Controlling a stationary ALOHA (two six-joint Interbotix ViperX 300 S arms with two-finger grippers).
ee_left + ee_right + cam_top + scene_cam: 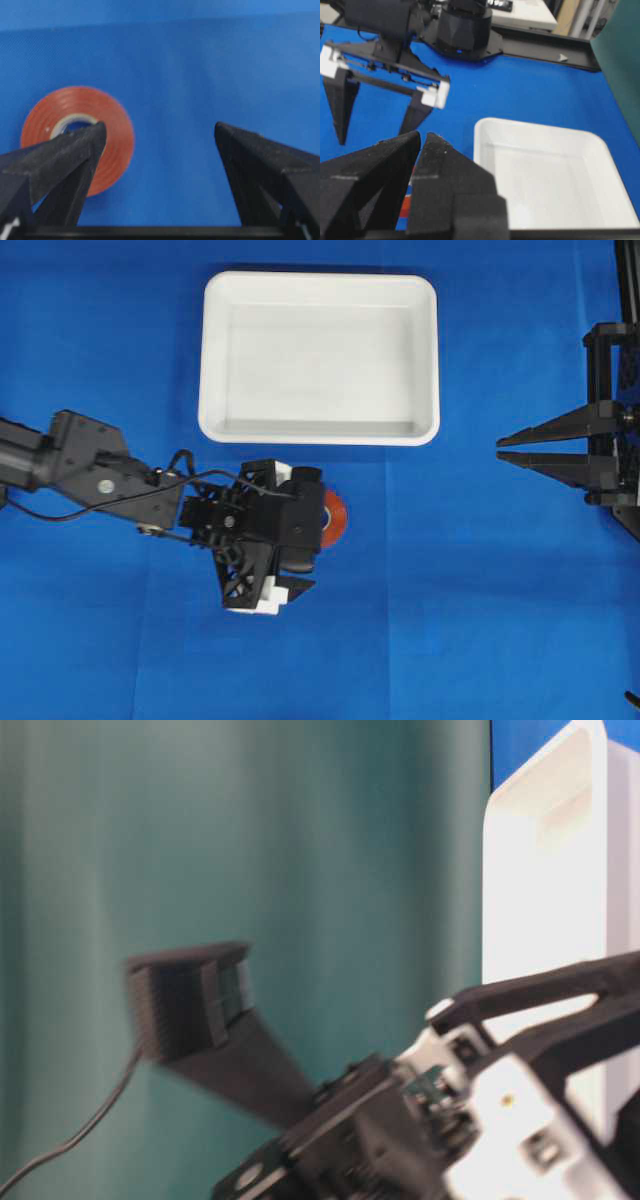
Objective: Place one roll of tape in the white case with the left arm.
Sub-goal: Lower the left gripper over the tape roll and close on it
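Observation:
The roll of tape (338, 518) is a small orange-red ring lying flat on the blue cloth, just below the white case (320, 278). My left gripper (312, 532) hangs over it, pointing down, and hides most of it from overhead. In the left wrist view the roll (112, 145) lies at the left. My left gripper (159, 129) is open wide, with one fingertip (95, 135) over the roll's hole and the other on bare cloth. My right gripper (500, 449) is shut and empty at the far right. The case (485, 130) holds nothing.
Blue cloth covers the table. The case's rim (600, 870) stands close behind the left gripper in the table-level view. The left gripper (375, 137) also shows in the right wrist view, beyond the right gripper (422, 136).

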